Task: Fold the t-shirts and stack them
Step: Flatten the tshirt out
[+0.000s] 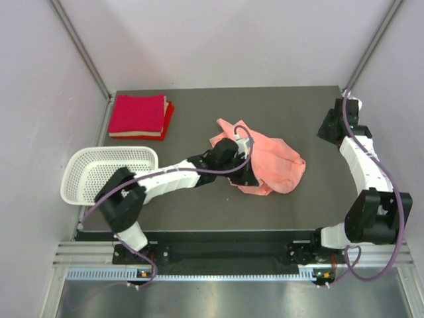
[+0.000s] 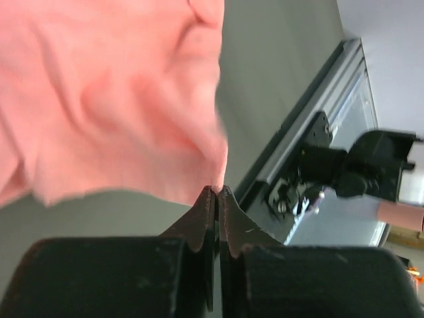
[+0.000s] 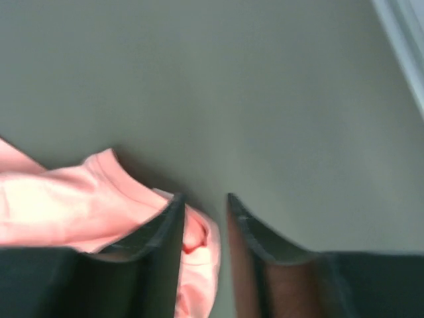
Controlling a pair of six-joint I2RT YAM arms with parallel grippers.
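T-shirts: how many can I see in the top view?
3 visible. A salmon-pink t-shirt lies crumpled in the middle, pinched by the left fingers. A crimson t-shirt lies folded at the far left corner, on a red t-shirt beneath. The stack may hide more.

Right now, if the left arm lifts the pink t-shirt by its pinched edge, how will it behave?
Likely floppy: the pink t-shirt lies crumpled in soft folds, so it should drape from the left gripper. Probably light for its size, being thin cloth. It might slip, since only a small edge sits in the shut jaws.
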